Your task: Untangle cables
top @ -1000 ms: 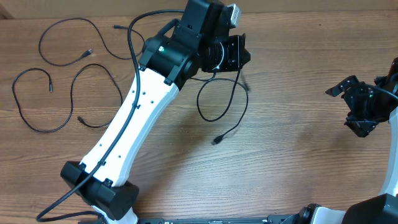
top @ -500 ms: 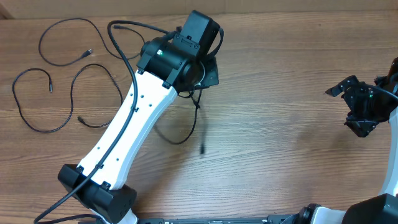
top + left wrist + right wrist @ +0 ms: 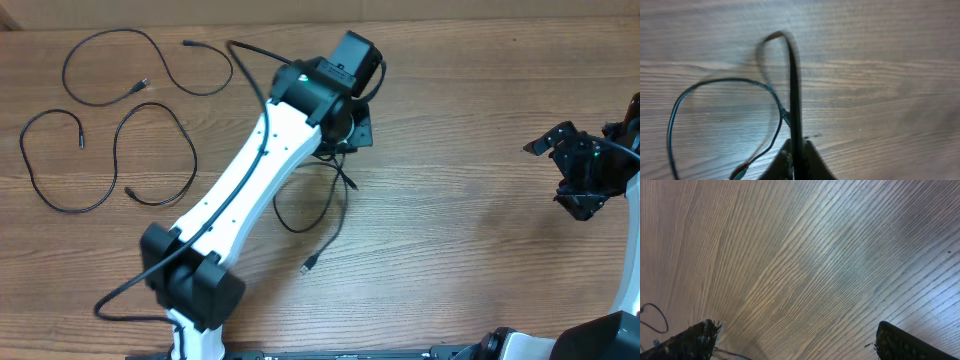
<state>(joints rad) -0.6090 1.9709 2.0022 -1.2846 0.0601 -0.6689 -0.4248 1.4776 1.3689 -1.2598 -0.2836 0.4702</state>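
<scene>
Left gripper [image 3: 796, 162] is clenching a thin black cable [image 3: 794, 100] near the table's [image 3: 470, 260] middle, the cord running out from between the jaws and looping on the wood beside them. Right gripper [image 3: 796, 340] is hanging released at the right edge. Two other cables [image 3: 192, 155] are lying in the far left corner.

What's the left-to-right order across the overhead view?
Far-left cable → third cable, its loop on the table → left gripper, shut on that cable → right gripper, open, at the right edge. The upper-left cable is skipped because it overlaps the first.
</scene>
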